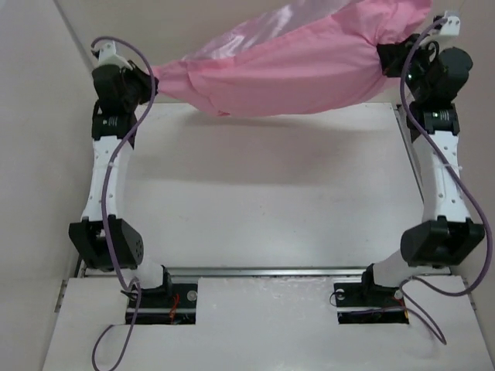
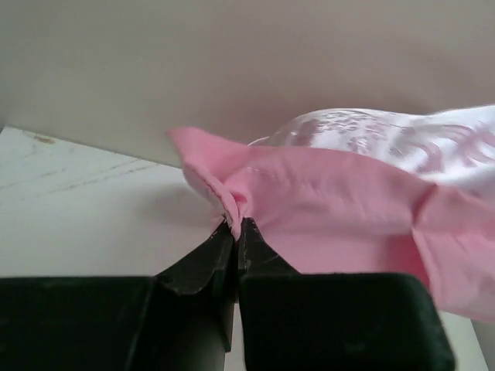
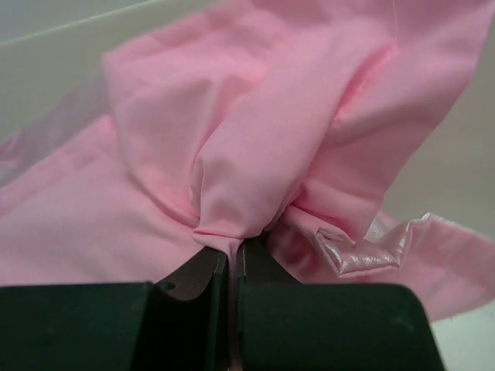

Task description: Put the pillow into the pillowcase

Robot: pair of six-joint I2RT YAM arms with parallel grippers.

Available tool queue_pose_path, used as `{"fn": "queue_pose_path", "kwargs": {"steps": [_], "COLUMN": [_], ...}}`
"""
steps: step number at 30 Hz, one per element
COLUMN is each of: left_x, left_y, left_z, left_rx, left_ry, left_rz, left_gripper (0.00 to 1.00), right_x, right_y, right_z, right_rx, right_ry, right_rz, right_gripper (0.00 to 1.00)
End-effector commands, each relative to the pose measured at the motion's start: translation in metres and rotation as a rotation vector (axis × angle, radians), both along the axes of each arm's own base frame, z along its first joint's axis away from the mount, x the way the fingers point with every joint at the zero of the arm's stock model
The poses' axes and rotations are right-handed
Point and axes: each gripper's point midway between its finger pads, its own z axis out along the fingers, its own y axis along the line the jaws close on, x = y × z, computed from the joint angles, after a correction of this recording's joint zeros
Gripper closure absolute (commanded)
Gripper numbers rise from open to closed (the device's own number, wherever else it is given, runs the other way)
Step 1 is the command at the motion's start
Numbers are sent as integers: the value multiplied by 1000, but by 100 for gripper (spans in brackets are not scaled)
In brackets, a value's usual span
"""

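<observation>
The pink pillowcase (image 1: 286,73) hangs bulging above the far edge of the table, stretched between my two grippers. My left gripper (image 1: 152,81) is shut on its left corner; in the left wrist view the pillowcase (image 2: 325,201) is pinched between the fingertips of that gripper (image 2: 234,222). At the other end my right gripper (image 1: 384,60) is shut on bunched fabric, and the right wrist view shows the pillowcase (image 3: 232,154) gathered into the jaws of the gripper (image 3: 232,251). The sleeve looks filled out, but no white pillow shows in any view.
The white table (image 1: 263,209) lies below the hanging cloth. A beige wall (image 2: 232,69) stands close behind the table's far edge. Purple cables (image 1: 116,185) run along both arms. The arm bases sit at the near edge.
</observation>
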Motion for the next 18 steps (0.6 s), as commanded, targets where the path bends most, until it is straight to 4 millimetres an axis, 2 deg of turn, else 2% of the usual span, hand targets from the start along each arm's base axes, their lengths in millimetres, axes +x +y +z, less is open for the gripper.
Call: {"fn": "queue_pose_path", "kwargs": {"steps": [1, 2, 3, 4, 5, 6, 8, 9, 10, 11, 12, 13, 14, 16, 17, 18], "left_x": [-14, -26, -35, -43, -58, -65, -85, -95, -106, -114, -118, -123, -134, -141, -148, -151], "left_y": [24, 22, 20, 19, 17, 17, 23, 27, 32, 49, 56, 63, 70, 73, 74, 76], "left_z": [-68, -130, -145, -166, -202, -215, -230, -238, -230, -225, -211, -198, -175, -145, -125, -112], "left_rx": [0, -17, -42, -58, -72, -73, -94, -94, -91, -81, -83, -84, -83, -90, -97, -99], "left_ry": [78, 208, 239, 284, 364, 391, 458, 488, 489, 486, 462, 439, 384, 304, 242, 208], "left_rz": [112, 114, 120, 124, 129, 130, 197, 233, 268, 365, 414, 456, 505, 518, 525, 536], "left_gripper": [100, 100, 83, 50, 23, 1, 0, 0, 0, 0, 0, 0, 0, 0, 0, 0], "right_x": [9, 6, 2, -4, -14, -21, -36, -42, -50, -59, -63, -77, -83, -97, -112, -119], "right_y": [-18, -16, -14, -13, -11, -10, -17, -23, -25, -26, -34, -38, -41, -54, -55, -57], "right_z": [-81, -137, -160, -190, -232, -252, -288, -291, -281, -272, -261, -227, -209, -172, -136, -120], "right_rx": [-24, -15, -1, 16, 36, 40, 58, 61, 58, 56, 46, 57, 74, 99, 119, 123], "right_ry": [121, 237, 288, 366, 472, 528, 648, 676, 670, 669, 639, 566, 523, 425, 319, 268], "right_rz": [-72, -59, -49, -48, -47, -47, -85, -106, -123, -137, -191, -231, -261, -350, -367, -380], "right_gripper": [100, 98, 88, 68, 49, 44, 35, 26, 22, 19, 15, 2, 0, 0, 0, 0]}}
